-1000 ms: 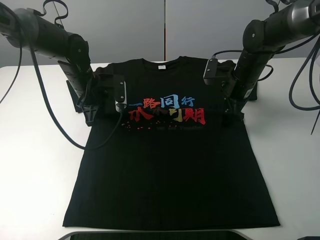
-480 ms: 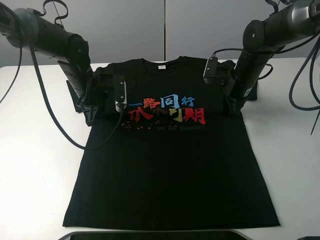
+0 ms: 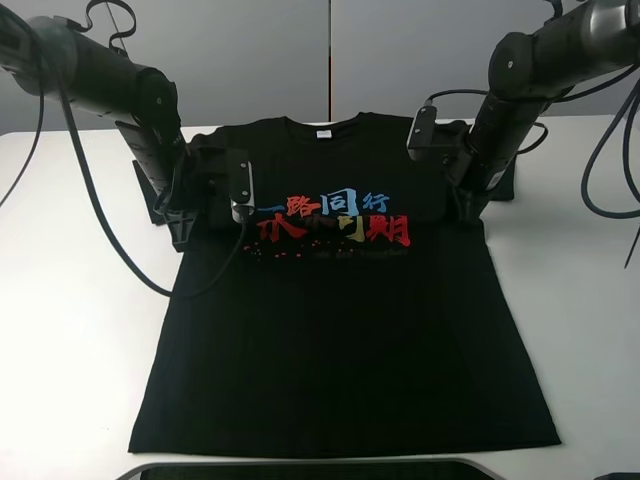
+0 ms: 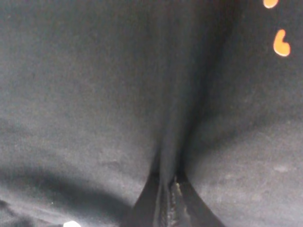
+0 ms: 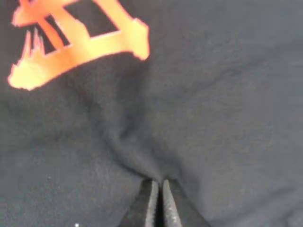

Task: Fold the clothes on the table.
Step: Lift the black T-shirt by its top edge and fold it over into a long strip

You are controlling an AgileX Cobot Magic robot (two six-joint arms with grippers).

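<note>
Clothes (image 3: pixel 340 340): one black T-shirt, front up, spread flat on the table (image 3: pixel 70 330); collar at the far side, hem toward the near edge; white tabletop bare on both sides of it.

Progress: no fold line or doubled layer shows anywhere in the high view; sleeves mostly hidden behind the arms, so cannot tell how they lie. Judgement: task at its very start; nothing folded yet; every fold is left to make.

Landmark: chest print (image 3: pixel 335 222). Neck label (image 3: pixel 323 133) lies beyond the print, toward the collar.

Left gripper (image 3: pixel 185 235): just beside the print's left end, down on the cloth; jaws closed; its wrist view shows a ridge of black fabric drawn up into the tips; it has a pinch of the shirt.

Right gripper (image 3: pixel 465 215): just beside the print's right end, level with the print; jaws together, only a thin slit between the tips; fabric puckers toward them, near an orange-red character; judged a pinch held; how much cloth sits between the tips, cannot tell.

No lift of the cloth is visible from the high camera; judgement: both grips set, first fold not yet begun.
</note>
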